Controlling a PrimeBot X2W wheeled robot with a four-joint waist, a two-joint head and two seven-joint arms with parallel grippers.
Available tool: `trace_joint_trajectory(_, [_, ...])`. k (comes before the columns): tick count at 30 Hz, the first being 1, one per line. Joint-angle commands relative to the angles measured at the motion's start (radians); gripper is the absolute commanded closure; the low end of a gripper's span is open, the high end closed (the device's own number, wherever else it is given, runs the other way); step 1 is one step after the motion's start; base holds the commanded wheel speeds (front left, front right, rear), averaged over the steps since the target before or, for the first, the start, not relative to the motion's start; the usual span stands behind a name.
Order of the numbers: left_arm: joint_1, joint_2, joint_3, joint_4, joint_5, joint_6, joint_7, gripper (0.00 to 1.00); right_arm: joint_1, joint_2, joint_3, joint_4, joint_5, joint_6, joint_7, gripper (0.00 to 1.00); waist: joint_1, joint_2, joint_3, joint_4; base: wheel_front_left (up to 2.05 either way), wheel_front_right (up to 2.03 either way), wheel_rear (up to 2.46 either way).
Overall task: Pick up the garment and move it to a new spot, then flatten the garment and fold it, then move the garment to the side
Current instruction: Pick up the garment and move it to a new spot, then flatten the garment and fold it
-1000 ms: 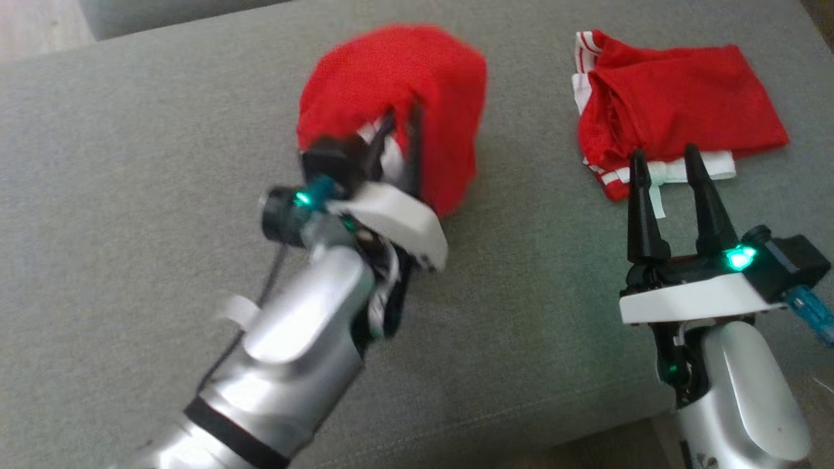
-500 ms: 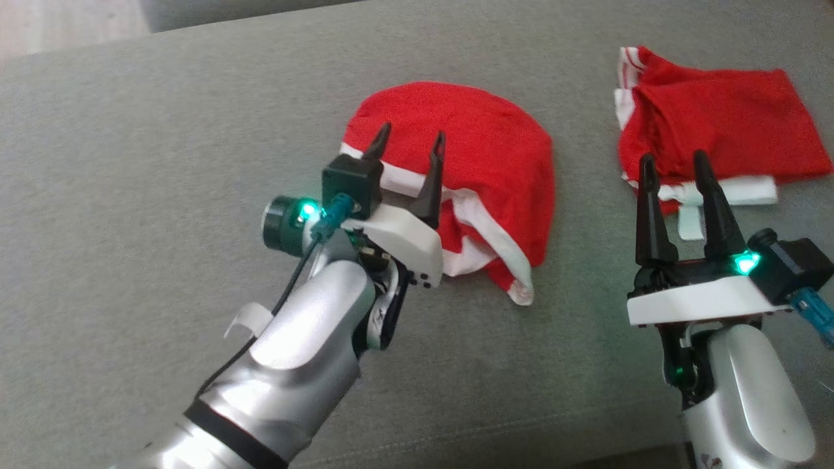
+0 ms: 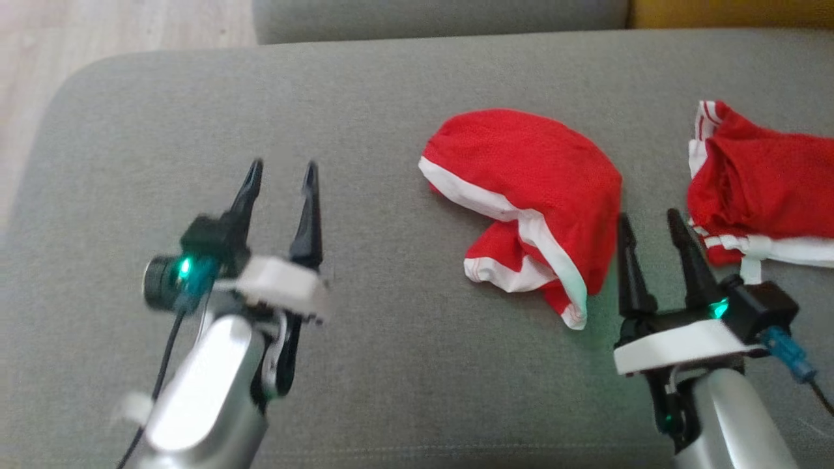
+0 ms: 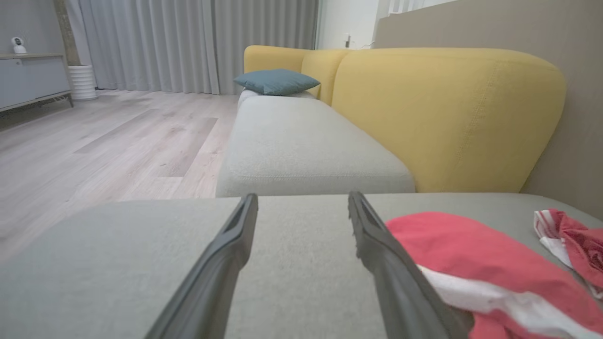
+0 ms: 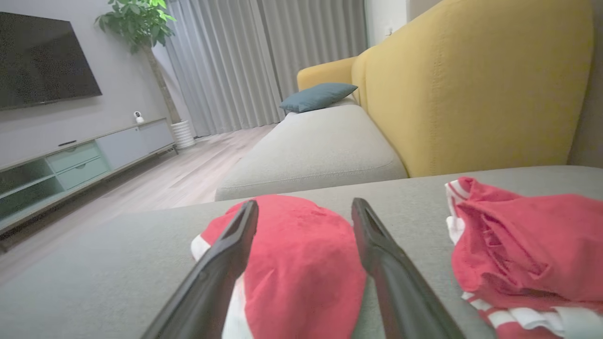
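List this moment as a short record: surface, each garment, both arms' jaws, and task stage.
surface: grey sofa cushion
centre garment: red with white trim, crumpled, lying loose, nothing gripping it
second garment: red and white, lying apart from the first, to the robot's right
left jaws: open, empty, over bare cushion to the left of the centre garment
right jaws: open, empty, by the centre garment's right edge; contact unclear
task stage: garment set down, not yet flattened or folded

Holds the dark two-fingered left gripper (image 3: 283,165) spread wide and empty at lower left, fingers pointing up, and the dark two-fingered right gripper (image 3: 647,216) likewise parted and empty at lower right.
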Motion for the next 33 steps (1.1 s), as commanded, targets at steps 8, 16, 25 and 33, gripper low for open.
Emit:
trace_joint_trajectory(8, [0.155, 0.000, 0.184, -0.183, 0.077, -0.047, -0.006, 0.00, 0.019, -0.004, 0.048, -0.023, 0.007, -0.001, -0.002, 0.00, 0.0000, -0.0001, -0.033, 0.011, 0.00, 0.00, 0.00])
trace_joint_trajectory(16, [0.201, -0.048, 0.271, -0.192, 0.140, -0.109, -0.006, 0.00, 0.036, -0.004, 0.076, -0.013, -0.029, -0.001, 0.013, 0.00, 0.0000, -0.0001, -0.031, -0.005, 0.00, 0.00, 0.00])
trace_joint_trajectory(25, [0.221, -0.086, 0.318, -0.167, 0.167, -0.161, -0.006, 0.00, 0.102, -0.004, 0.127, 0.036, -0.069, -0.001, 0.084, 0.00, 0.0000, -0.0001, -0.034, -0.025, 0.00, 0.00, 0.00])
trace_joint_trajectory(33, [0.206, -0.104, 0.327, -0.144, 0.191, -0.192, -0.006, 0.00, 0.087, -0.004, 0.117, 0.103, -0.090, -0.001, 0.111, 0.00, 0.0000, -0.0001, -0.007, -0.015, 0.00, 0.00, 0.00])
